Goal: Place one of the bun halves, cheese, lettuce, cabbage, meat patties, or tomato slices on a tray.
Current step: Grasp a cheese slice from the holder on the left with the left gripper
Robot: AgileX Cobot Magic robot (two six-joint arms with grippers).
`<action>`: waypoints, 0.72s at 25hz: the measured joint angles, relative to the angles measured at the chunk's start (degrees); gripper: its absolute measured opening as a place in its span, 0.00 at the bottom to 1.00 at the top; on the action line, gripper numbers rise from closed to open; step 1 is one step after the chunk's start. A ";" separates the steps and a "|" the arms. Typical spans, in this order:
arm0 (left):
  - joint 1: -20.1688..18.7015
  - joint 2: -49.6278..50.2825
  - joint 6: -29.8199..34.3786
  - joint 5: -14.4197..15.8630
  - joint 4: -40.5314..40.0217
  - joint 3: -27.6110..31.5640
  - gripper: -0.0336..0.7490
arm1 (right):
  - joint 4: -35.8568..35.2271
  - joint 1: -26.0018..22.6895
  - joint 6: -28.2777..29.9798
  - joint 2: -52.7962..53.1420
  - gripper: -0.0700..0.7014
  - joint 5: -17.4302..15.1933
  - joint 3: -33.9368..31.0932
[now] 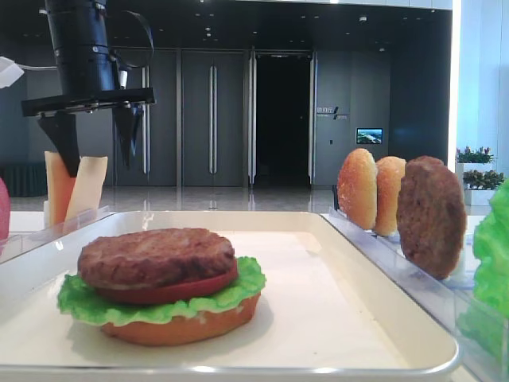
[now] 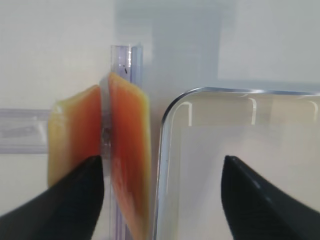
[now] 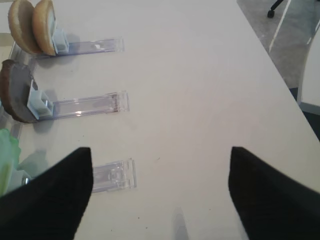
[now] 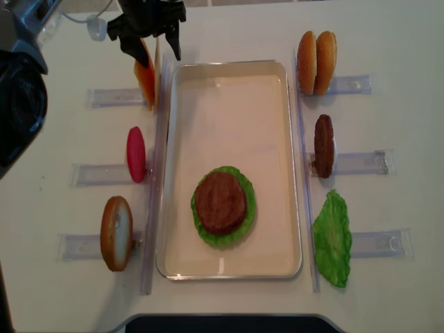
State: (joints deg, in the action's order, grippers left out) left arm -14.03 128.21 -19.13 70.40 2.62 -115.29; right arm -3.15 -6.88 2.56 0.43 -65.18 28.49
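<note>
— Left gripper [image 4: 148,43]?
— Hovering over the cheese [image 2: 107,150] slices standing in the clear rack [image 2: 125,62] just outside the tray [image 4: 295,139] corner; jaws spread wide, straddling one slice, gripping nothing.
— Right gripper [image 3: 160,192]?
— Parted wide above bare worktop [image 3: 200,90], holding nothing.
— On the tray?
— Stacked bun half [image 1: 183,326], lettuce [image 1: 83,302], tomato slice [image 1: 171,290], meat patty [image 1: 155,256].
</note>
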 joint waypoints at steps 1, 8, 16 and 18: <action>0.00 0.00 0.00 0.00 -0.05 0.00 0.68 | 0.00 0.00 0.00 0.00 0.81 0.00 0.00; 0.00 0.04 1.51 0.00 -0.05 0.00 0.21 | 0.00 0.00 0.00 0.00 0.81 0.00 0.00; 0.00 0.06 2.48 0.00 0.01 0.00 0.07 | 0.00 0.00 0.00 0.00 0.81 0.00 0.00; 0.00 -0.07 2.80 0.00 0.01 0.00 0.07 | 0.00 0.00 0.00 0.00 0.80 0.00 0.00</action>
State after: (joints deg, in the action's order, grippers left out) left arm -14.03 128.14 -16.33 70.40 2.63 -115.29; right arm -3.15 -6.88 2.56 0.43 -65.18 28.49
